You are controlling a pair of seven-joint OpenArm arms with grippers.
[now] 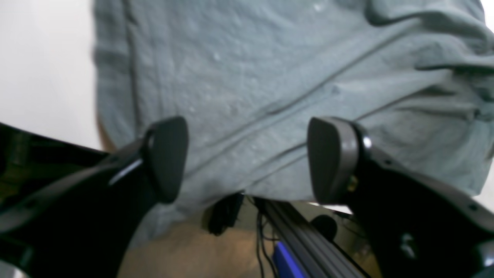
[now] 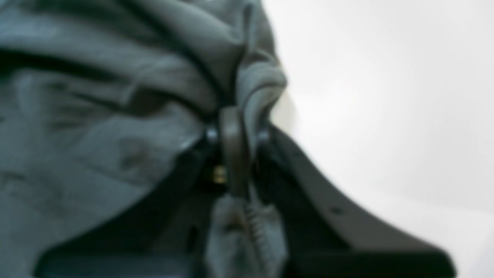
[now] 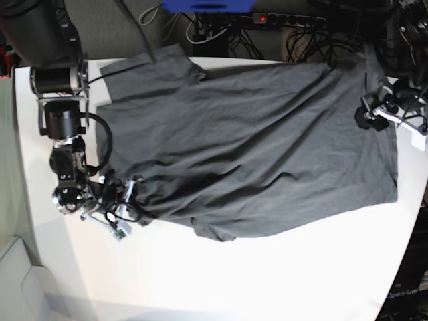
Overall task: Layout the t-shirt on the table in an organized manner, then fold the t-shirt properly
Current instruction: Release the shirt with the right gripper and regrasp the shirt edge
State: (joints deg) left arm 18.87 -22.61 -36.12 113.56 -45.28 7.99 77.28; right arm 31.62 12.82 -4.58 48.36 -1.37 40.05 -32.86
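The dark grey t-shirt [image 3: 247, 147] lies spread and wrinkled across the white table [image 3: 267, 281], its far edge hanging over the table's back edge. My right gripper [image 3: 134, 195] sits at the shirt's left edge. In the right wrist view, this gripper [image 2: 235, 150] is shut on a bunched fold of the t-shirt [image 2: 96, 116], with cloth pinched between the fingers. My left gripper [image 3: 366, 117] hovers over the shirt's right end. In the left wrist view it [image 1: 249, 160] is open, and nothing sits between the pads [image 1: 166, 158] above the t-shirt [image 1: 251, 69].
Behind the table's back edge are a power strip [image 3: 281, 19] with a red light, tangled cables and a blue object [image 3: 207, 5]. The left wrist view shows a dark rail [image 1: 305, 239] and floor below the hanging hem. Bare white table [image 2: 386, 96] lies beside the right gripper.
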